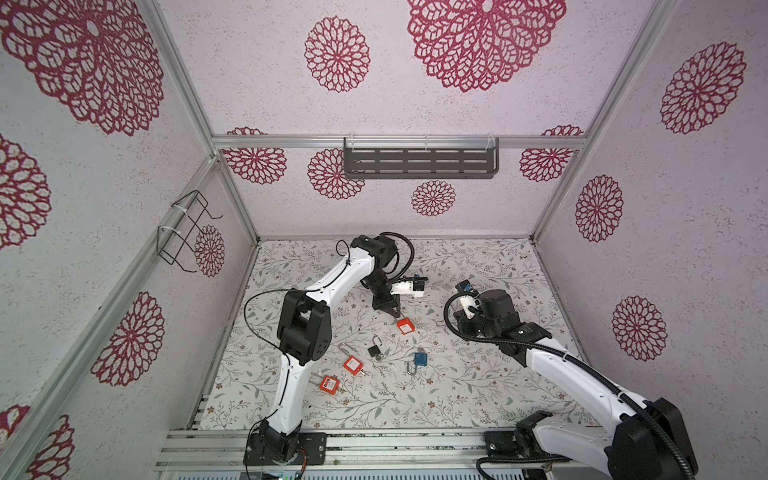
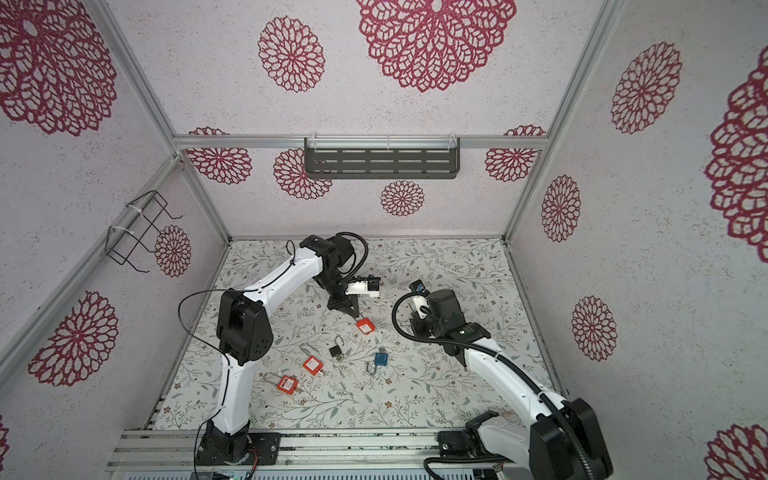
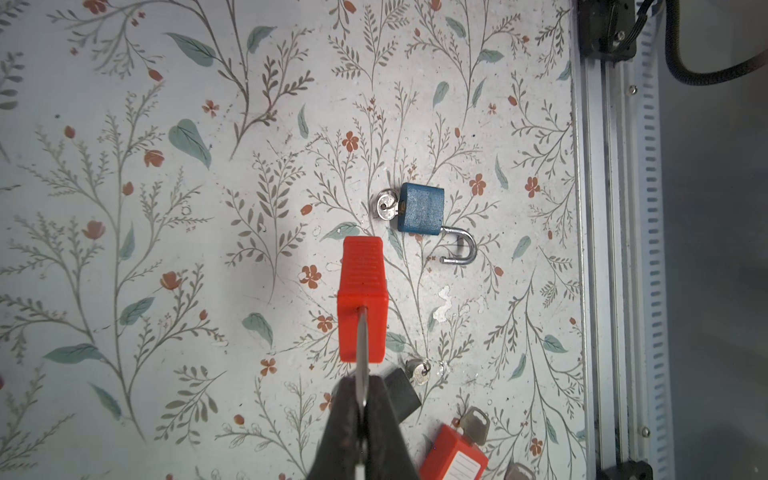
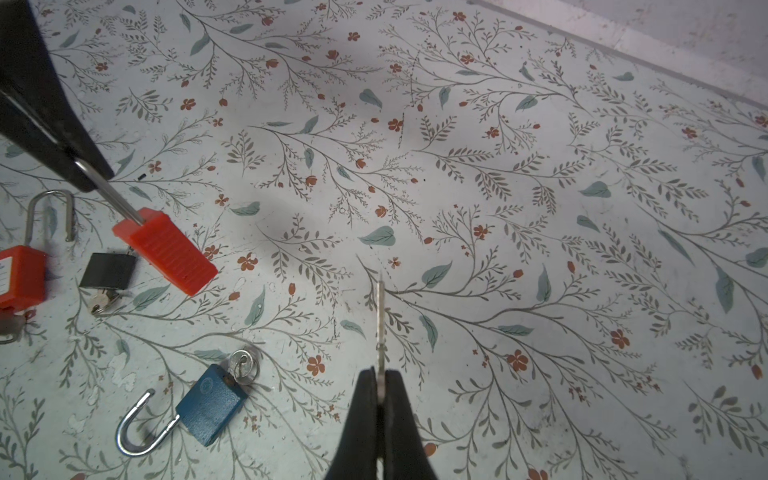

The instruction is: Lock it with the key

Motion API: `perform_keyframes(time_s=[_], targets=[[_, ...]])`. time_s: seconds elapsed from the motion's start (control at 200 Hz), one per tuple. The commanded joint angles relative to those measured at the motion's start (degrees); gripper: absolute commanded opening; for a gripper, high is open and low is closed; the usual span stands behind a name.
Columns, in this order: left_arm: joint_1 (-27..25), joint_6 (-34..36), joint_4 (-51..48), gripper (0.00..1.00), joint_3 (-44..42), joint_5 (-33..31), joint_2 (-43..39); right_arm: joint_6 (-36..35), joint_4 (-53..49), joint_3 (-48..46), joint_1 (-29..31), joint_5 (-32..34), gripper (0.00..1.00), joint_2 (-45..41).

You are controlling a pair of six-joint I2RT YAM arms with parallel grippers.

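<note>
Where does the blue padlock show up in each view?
Top view: blue padlock, just right of the black padlock.
Top view: blue padlock, same place.
Left wrist: blue padlock beside the red padlock held by the left gripper.
Right wrist: blue padlock near that red padlock.
Shared landmark: the red padlock.

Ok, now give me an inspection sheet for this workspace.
Surface: floral table, print chipped in spots.
Job's things: red padlock held by its shackle; key apart from it.
Clutter: blue padlock, shackle open, key in; black padlock; two other red padlocks.
Grippers: left gripper shut on red padlock's shackle; right gripper shut on key.
Cables: black conduit loops beside right arm, off the locks.
Surroundings: grey shelf, wire rack on walls.
</note>
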Motion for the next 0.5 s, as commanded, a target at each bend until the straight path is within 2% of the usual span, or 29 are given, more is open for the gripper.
perform_keyframes(time_s=[0.0, 0.14, 0.495], targets=[[-1.68, -0.59, -3.63, 0.0, 3.83, -2.92, 2.13, 2.08, 0.15, -0.79, -0.19, 0.61, 0.0, -1.14], [-3.19, -2.21, -3.26, 0.0, 5.58, -5.91, 4.42, 2.66, 0.97, -3.09, -0.28, -1.14, 0.0, -2.97], [-5.89, -3.52, -2.17, 0.0, 8.65, -8.8, 8.37, 2.87, 2.57, -5.02, -0.24, -4.17, 0.0, -2.87]])
